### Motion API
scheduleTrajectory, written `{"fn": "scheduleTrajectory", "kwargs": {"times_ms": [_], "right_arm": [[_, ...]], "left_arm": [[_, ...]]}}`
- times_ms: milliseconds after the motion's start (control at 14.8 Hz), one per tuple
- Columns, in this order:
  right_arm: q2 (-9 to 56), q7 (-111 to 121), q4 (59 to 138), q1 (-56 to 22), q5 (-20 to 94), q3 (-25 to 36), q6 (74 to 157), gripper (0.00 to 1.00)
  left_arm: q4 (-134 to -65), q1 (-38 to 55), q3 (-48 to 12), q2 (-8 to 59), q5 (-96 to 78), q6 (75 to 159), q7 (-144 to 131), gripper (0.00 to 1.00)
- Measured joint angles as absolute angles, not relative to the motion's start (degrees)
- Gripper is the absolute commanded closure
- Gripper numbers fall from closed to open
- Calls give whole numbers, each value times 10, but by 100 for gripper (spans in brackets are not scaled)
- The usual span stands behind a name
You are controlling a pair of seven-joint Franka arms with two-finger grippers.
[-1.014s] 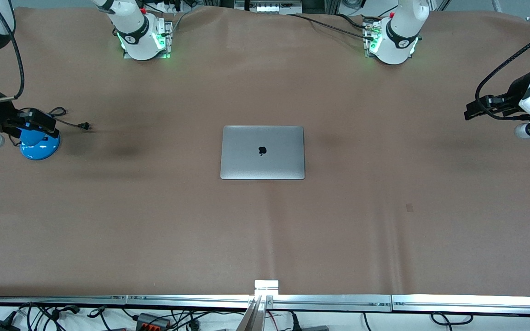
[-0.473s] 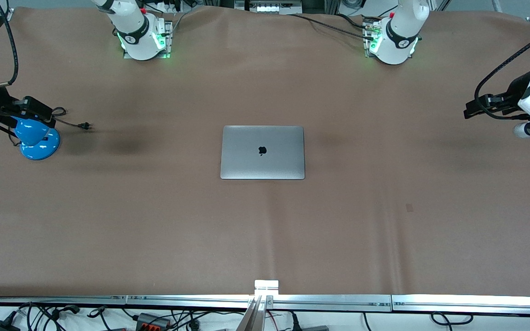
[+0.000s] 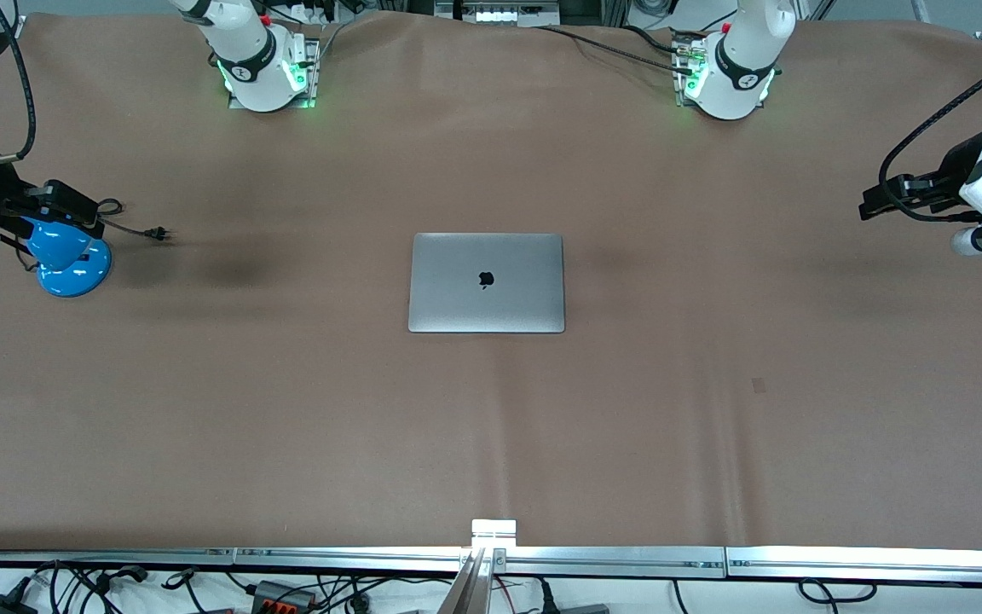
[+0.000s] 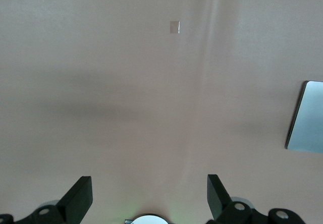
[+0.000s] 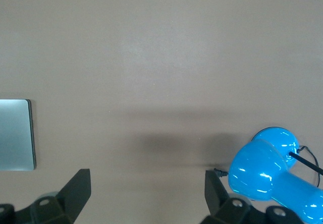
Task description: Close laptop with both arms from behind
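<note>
The laptop (image 3: 487, 282) lies shut mid-table. The left gripper (image 4: 146, 199) hovers over bare cloth with jaws wide, and the right gripper (image 5: 146, 196), jaws wide too, hangs apparently over the blue lamp (image 3: 69, 260).

1. Brown table cover (image 3: 491, 426), lightly creased, spans the whole work surface.
2. Blue desk lamp (image 3: 69, 260) stands on it at the right arm's end of the table; glossy rounded base, also seen in the right wrist view (image 5: 267, 171).
3. Black lamp cord with plug (image 3: 154, 232) lies on the cover just beside the lamp.
4. Small pale square mark (image 3: 759, 385) on the cover, toward the left arm's end.
5. Metal rail (image 3: 491, 556) runs along the table edge nearest the front camera.
6. Loose cables (image 3: 286, 590) lie below that rail.
</note>
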State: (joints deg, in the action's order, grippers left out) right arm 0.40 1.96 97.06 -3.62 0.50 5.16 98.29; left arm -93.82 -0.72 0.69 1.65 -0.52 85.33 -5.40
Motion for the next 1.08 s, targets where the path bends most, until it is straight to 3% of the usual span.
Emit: {"fn": "scheduleTrajectory", "kwargs": {"times_ms": [1081], "right_arm": [[4,20,971,-6,5,21,984,0]], "left_arm": [[-938,-7,7,16,-5,852,-54,0]]}}
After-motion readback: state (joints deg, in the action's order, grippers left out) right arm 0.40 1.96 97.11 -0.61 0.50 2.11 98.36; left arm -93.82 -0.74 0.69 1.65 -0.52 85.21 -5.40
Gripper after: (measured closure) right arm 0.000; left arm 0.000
